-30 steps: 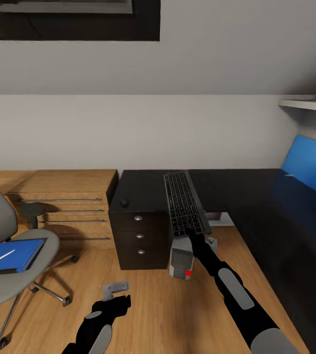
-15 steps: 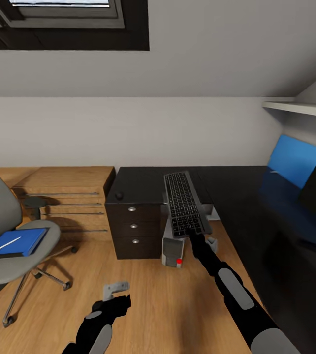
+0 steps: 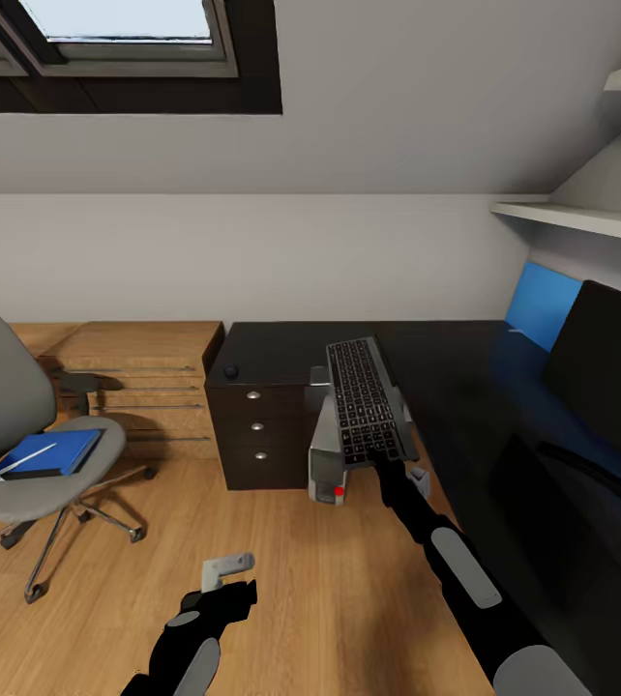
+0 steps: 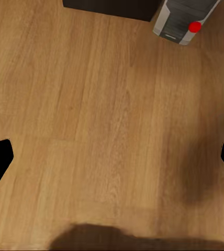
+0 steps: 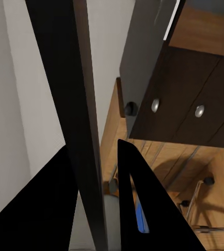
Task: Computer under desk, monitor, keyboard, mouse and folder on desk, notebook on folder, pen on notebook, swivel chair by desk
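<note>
A: Shifted against a second ago: whole head view pulled back from the wall, so camera motion, not the furniture. More skylight (image 3: 117, 29) along the top now, and the black monitor (image 3: 606, 372) come into sight at the right edge. Keyboard (image 3: 367, 400) in about the same spot off the end of the right arm.

B: Right gripper (image 3: 388, 466)?

A: Clamped on the keyboard's near end, held up over the floor beside the desk (image 3: 465, 387), far end pointing toward the wall. Seen edge-on in the right wrist view as a dark slab (image 5: 73, 104) between the two fingers (image 5: 138, 193).

B: Left gripper (image 3: 225, 570)?

A: Hanging low over bare wood floor (image 4: 91, 104), fingers spread wide, holding nothing.

B: Rest of the task's things?

A: Computer (image 3: 328, 454) upright on the floor just beside the drawer unit (image 3: 257, 425), red button facing out; also caught in the left wrist view (image 4: 185, 18). Mouse (image 3: 231, 370) on top of the drawer unit near its left corner. Swivel chair (image 3: 30, 445) well apart to the left, blue folder (image 3: 49, 452) on its seat with a thin white pen (image 3: 22, 460) lying across. Notebook hard to tell apart from the folder.
</note>
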